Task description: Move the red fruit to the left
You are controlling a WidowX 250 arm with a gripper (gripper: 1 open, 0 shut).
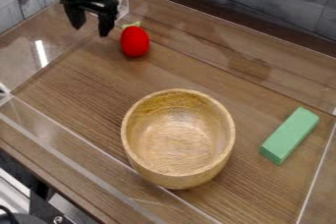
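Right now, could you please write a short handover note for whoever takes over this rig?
Hand: open, empty, lifted above the table beside the red fruit.
Red fruit: resting on the wooden table, far-left area, free of the hand.
Wooden bowl at centre and green block at right.
Done: fruit is released.
Left: confirm the fruit sits far enough left; retract the arm.

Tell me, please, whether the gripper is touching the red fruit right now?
Apart. The camera view shows the open gripper raised up-left of the red fruit, with bare table between them.

Wooden table (92,95) carries red fruit (133,40), wooden bowl (179,137), green block (290,135)
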